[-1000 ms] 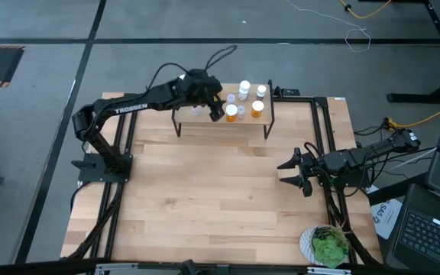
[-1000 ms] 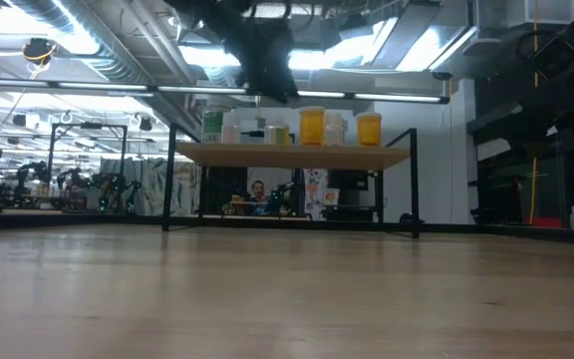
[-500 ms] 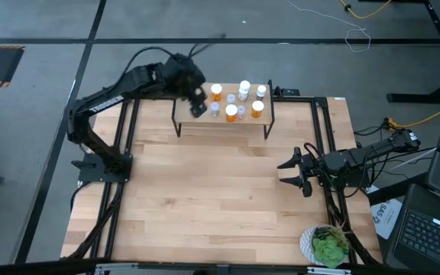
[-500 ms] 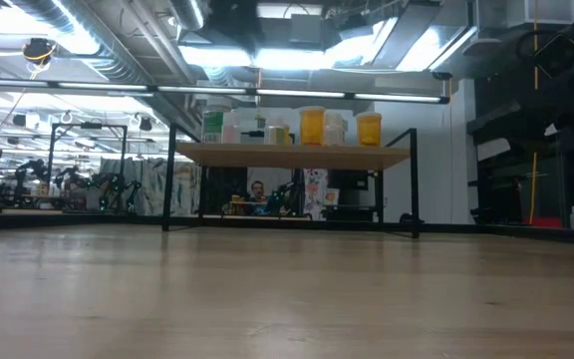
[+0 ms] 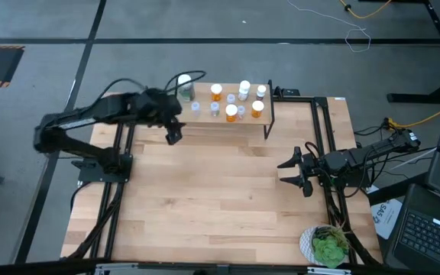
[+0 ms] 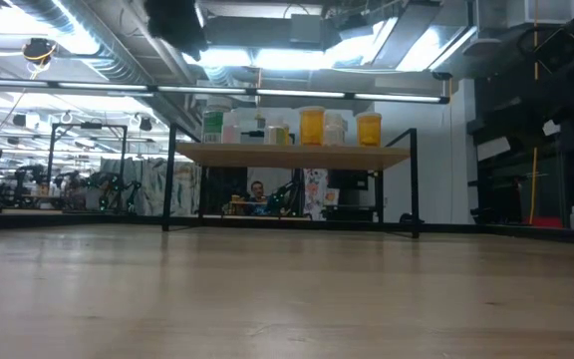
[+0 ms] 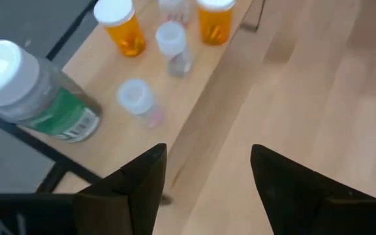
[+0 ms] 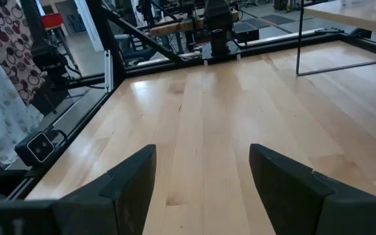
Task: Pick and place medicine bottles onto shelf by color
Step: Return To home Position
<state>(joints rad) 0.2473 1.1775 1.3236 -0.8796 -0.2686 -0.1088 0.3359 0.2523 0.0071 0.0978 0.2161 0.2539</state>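
The left gripper point(image 5: 173, 133) is hanging at the upper left of the high view, over the tabletop point(image 5: 212, 206) just off the left end of the shelf point(image 5: 205, 119). Its fingers are standing wide apart and gripping nothing. The left wrist view is making this plain: the two dark fingers point(image 7: 142, 179) are framing bare wood. It is also showing up close the large white-capped bottle point(image 7: 34, 98) with its green label, standing at the shelf's point(image 7: 152, 72) end, with two orange bottles point(image 7: 126, 29) and small clear bottles point(image 7: 138, 101) beyond it. From above, that large bottle point(image 5: 183, 86) is sitting at the shelf's left end, and the rest of the medicine bottles point(image 5: 231, 113) are clustering across the board to its right, all upright. The low view is showing the left arm point(image 6: 172, 20) only as a dark shape at the top left. It is adding the side-on line-up instead: bottles standing in a row on the shelf point(image 6: 292, 155), orange ones point(image 6: 312, 126) toward the right. At centre right of the high view the right gripper point(image 5: 286, 172) is resting low over the tabletop, well apart from the shelf. Its fingers point(image 8: 126, 189) are parted and empty, as its wrist view is confirming. A potted plant point(image 5: 328, 246) is sitting at the lower right corner.
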